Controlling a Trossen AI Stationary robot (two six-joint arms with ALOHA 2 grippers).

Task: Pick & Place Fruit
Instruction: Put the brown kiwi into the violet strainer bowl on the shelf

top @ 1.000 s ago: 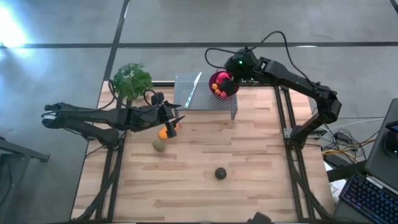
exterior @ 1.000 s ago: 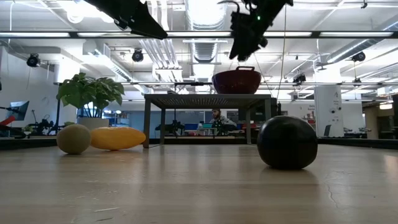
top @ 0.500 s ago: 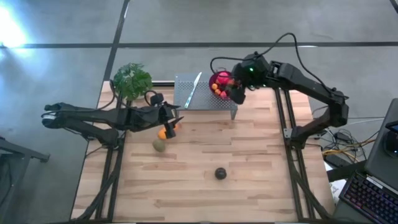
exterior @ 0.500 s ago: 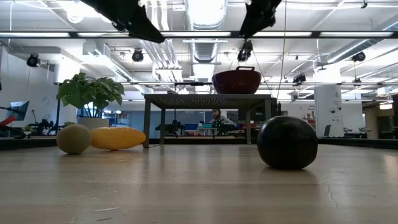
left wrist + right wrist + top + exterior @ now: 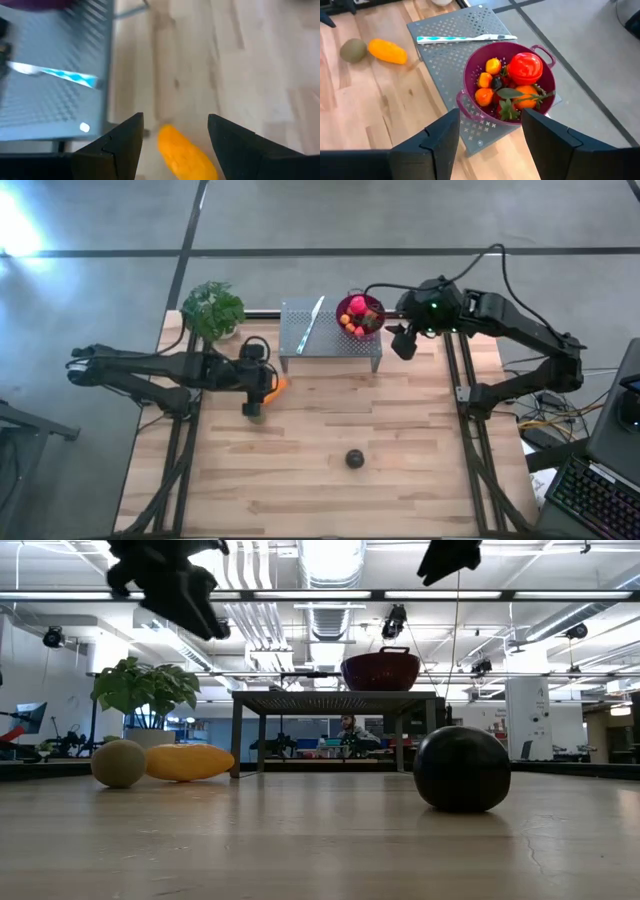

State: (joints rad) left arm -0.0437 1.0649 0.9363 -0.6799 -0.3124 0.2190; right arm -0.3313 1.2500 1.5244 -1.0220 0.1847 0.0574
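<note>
1. As things stand, the left claw [image 5: 262, 383] hangs open and empty over the orange fruit [image 5: 279, 386], whose tip shows between its fingers [image 5: 122, 145] in the wrist view; the olive fruit [image 5: 254, 412] lies just beside it on the table [image 5: 400, 440].
2. Right claw [image 5: 400, 340]: open and empty, beside the purple bowl [image 5: 470, 75], which stands on the perforated metal stand [image 5: 330, 340].
3. Bowl contents: red ball [image 5: 525, 67], small orange pieces [image 5: 485, 80], strawberry-like bits. A flat blue-patterned strip [image 5: 465, 38] lies on the stand beside the bowl.
4. Dark ball [image 5: 354, 459]: alone, well apart from everything else, toward the table's front.
5. Step in hand, as I judge it: picking the orange fruit. It would go best with the fingers set across the fruit's narrow width near its middle, lowered straight, clear of the olive one so neither rolls.
6. Surface: pale wood planks, smooth; round fruit would roll easily.
7. Room: potted plant [image 5: 212, 310] at the table's back left corner; grey floor; open hall with ceiling lights and ducts; a person far behind the stand.
</note>
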